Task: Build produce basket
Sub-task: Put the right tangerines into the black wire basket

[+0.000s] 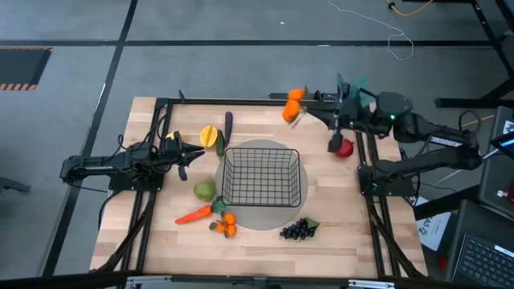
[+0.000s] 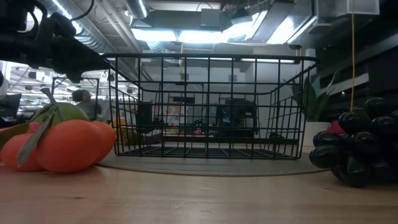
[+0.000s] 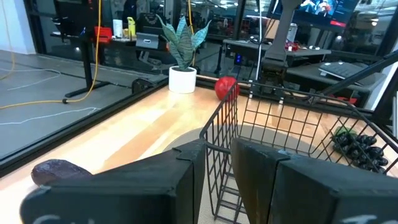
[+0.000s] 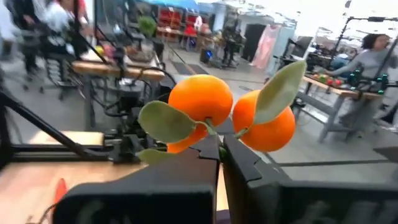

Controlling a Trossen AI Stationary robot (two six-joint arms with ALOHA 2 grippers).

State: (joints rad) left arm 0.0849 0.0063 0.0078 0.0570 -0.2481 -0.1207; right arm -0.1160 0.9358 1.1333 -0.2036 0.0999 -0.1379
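Observation:
The black wire basket [image 1: 261,177] stands on a round grey mat mid-table, with nothing in it. My right gripper [image 1: 307,112] is up over the table's far edge, shut on a leafy bunch of three small oranges [image 4: 202,99]. My left gripper [image 3: 217,163] hovers level at the basket's left side, its fingers a little apart with nothing between them. Lying on the table around the basket are yellow pieces [image 1: 209,136], an eggplant [image 1: 229,124], a pear [image 1: 205,190], a carrot [image 1: 193,214], more oranges [image 1: 226,223], grapes [image 1: 299,229] and a red apple [image 1: 344,147]. My right gripper pinches the orange bunch at the stalk where the green leaves meet [image 4: 217,138], at the fingers' free ends. The fingers reach in level from the table's right side. The three oranges and their leaves stick out beyond the fingertips, lifted clear of the table.
A teal plant in a white pot [image 3: 182,78] stands at the far right corner. Black frame rails [image 1: 161,160] run along the table's left, far and right sides. Bare wood [image 1: 353,217] lies to the right of the basket.

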